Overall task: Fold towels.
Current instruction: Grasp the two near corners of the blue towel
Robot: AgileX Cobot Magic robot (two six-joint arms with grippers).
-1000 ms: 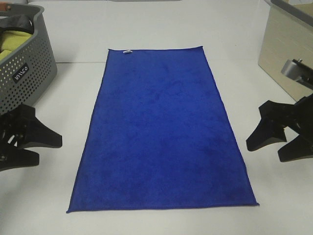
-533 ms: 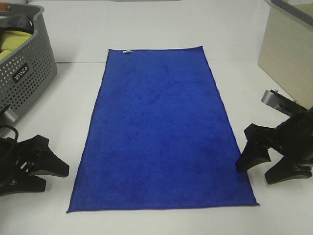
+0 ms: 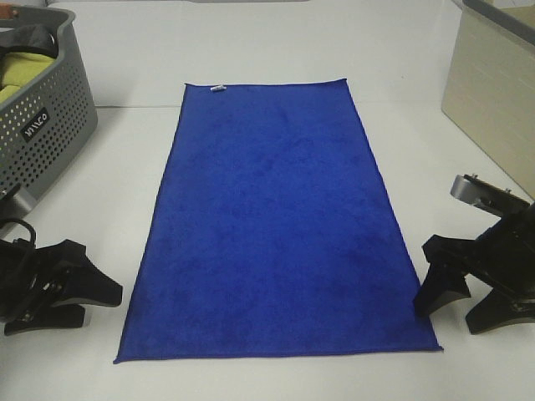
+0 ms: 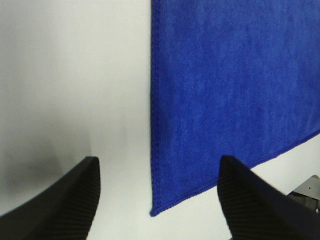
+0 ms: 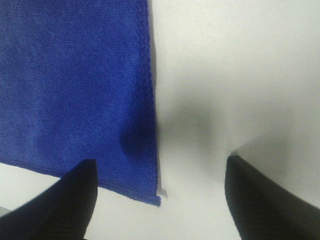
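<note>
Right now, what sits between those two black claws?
The near end of the blue towel, flat on the table, between the left gripper and right gripper; the high view shows it.

White table [image 3: 276, 46]: blue towel [image 3: 272, 225], grey basket [image 3: 52, 125]

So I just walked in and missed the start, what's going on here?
The blue towel lies flat and unfolded on the white table, waiting to be folded. The robot's left end effector and right end effector are open at its two near corners, gripping nothing yet.
</note>
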